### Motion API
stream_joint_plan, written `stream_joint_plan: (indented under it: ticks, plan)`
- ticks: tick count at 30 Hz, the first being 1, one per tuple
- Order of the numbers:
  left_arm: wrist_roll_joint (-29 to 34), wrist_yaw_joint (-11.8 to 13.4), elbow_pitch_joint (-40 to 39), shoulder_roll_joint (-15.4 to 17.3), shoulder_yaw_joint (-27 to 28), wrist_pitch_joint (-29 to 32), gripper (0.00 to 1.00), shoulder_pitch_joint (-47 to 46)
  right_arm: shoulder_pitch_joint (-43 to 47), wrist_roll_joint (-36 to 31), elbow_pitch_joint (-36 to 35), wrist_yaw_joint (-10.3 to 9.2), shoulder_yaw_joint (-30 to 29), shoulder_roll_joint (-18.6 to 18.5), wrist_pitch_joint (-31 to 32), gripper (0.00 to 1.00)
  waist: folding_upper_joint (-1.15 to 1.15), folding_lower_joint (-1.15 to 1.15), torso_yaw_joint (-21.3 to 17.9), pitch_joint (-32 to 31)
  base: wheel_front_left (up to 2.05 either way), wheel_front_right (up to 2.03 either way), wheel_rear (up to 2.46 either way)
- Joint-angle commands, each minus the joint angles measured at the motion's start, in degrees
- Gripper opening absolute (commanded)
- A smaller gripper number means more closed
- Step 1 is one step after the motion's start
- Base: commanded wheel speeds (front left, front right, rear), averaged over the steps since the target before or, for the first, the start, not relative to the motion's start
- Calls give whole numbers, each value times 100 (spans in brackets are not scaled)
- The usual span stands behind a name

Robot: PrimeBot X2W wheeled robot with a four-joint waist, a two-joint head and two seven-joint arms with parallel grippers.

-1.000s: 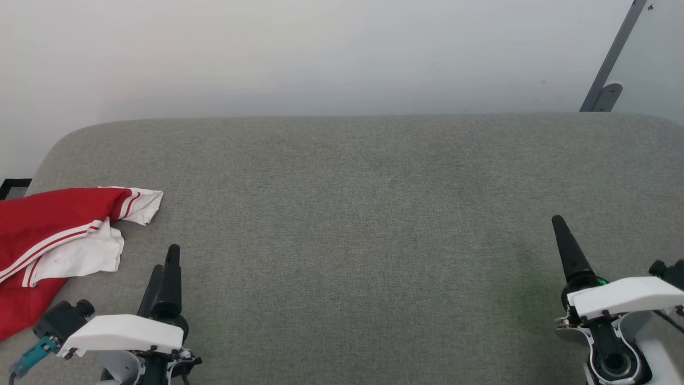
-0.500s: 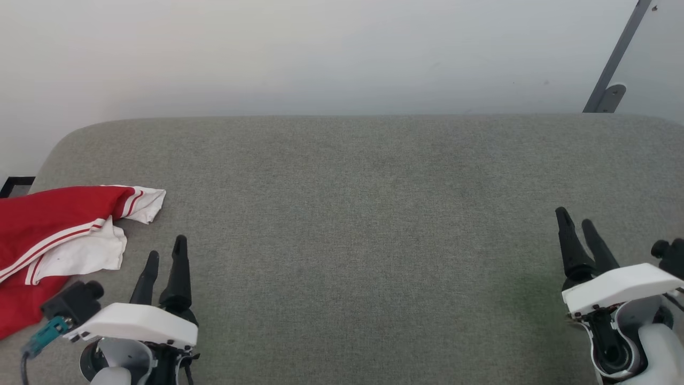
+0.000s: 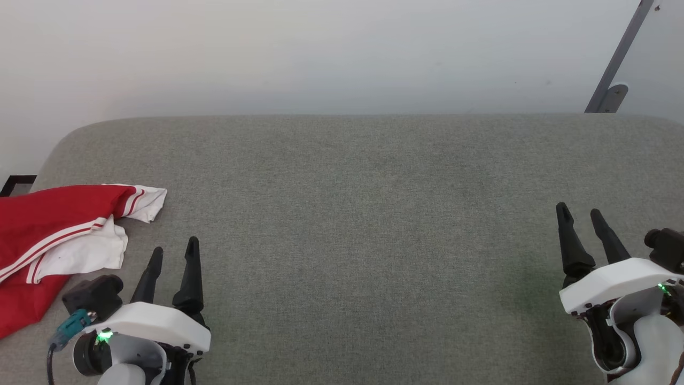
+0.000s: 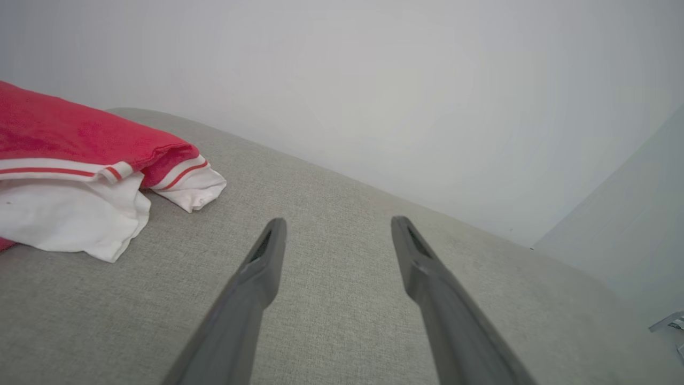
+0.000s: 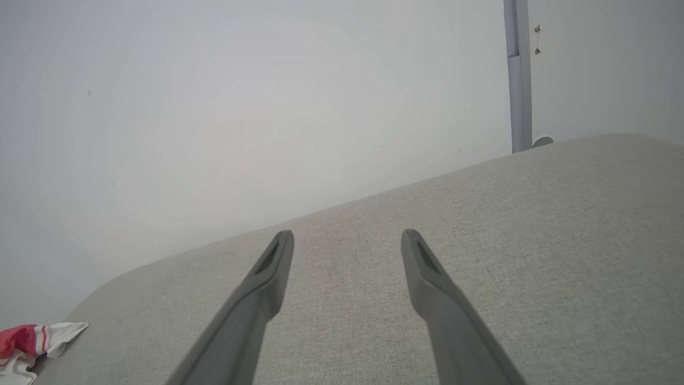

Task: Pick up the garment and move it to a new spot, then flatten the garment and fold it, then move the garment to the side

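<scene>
Crumpled red garment (image 3: 53, 219) on grey cushion (image 3: 347, 240)

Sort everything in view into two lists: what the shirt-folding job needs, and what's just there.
For the job:
- red T-shirt, bunched at the left edge
- left gripper, open, empty
- right gripper, open, empty
- grey padded top, the work surface

Just there:
- white wall
- grey metal bar at the far right

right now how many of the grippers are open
2. The left gripper is at the lower left, beside the red shirt but apart from it; the right gripper is at the lower right, over the grey cushion.
</scene>
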Motion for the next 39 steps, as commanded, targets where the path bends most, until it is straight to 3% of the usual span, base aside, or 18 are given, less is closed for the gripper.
stream_joint_plan:
  ticks: [1,21,39]
  plan:
    - [235,42,-52,70,-38,-71,100,-162,-145,-234,-26,8,-8,-52,-74,100,0,0,1,-3,0,0,0]
    - [1181,65,14,189,-146,-346,100,-147,-290,-1632,95,9,-218,-18,-357,100,0,0,6,20,0,0,0]
    - [1590,-383,492,41,126,-588,100,-103,-150,-2126,183,9,-243,-69,-596,100,0,0,14,-23,0,0,0]
